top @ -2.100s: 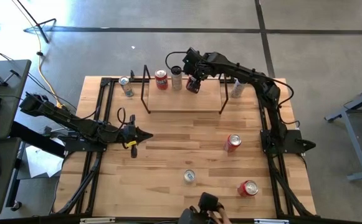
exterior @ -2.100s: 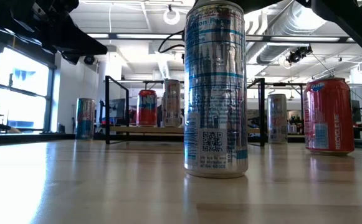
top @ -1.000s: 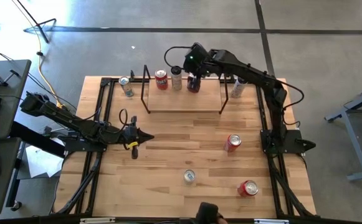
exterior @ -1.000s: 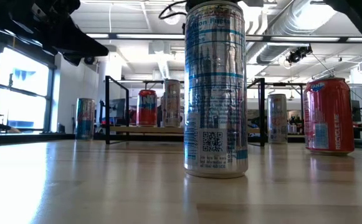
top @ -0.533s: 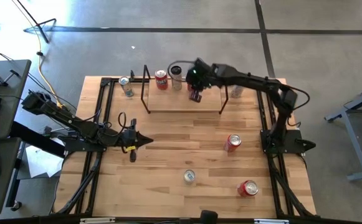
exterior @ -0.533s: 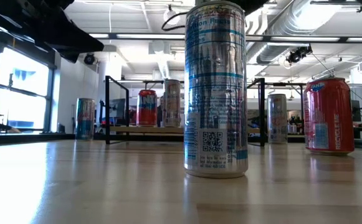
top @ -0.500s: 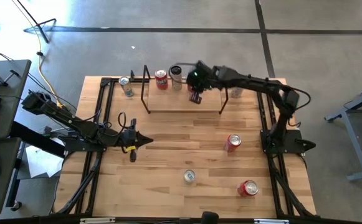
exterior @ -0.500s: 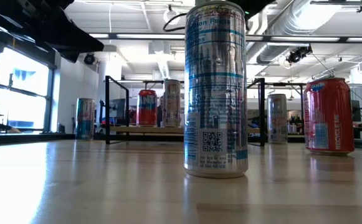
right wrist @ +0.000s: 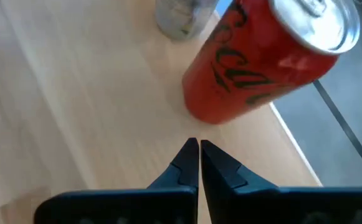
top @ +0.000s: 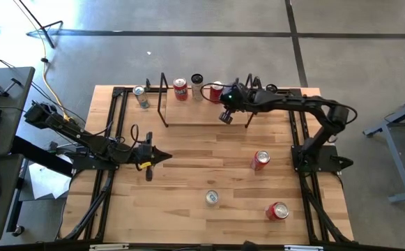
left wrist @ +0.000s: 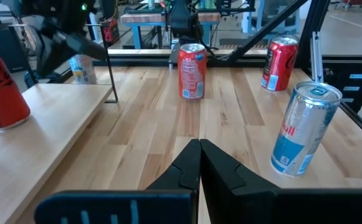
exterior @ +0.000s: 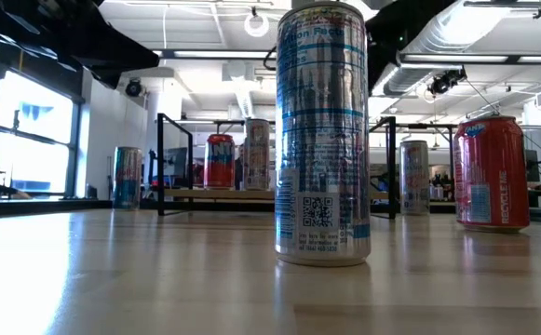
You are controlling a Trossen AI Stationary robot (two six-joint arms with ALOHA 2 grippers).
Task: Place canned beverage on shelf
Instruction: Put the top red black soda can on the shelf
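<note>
My arms are dark; left gripper (top: 162, 156) has a yellow patch. Table (top: 188, 174) is light wood, striped planks. Shelf (top: 188, 111): pale wood board, black wire ends. On it, red cans (top: 180, 88) (top: 216, 90) and a silver can (top: 197, 87). Near edge: silver-and-blue can (exterior: 323, 135), red can (top: 277, 210).

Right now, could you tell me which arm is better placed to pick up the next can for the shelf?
Right, I think. Its tool hangs empty at the shelf, with the nearest loose red can standing on its side of the table. The left tool is farther from it.
</note>
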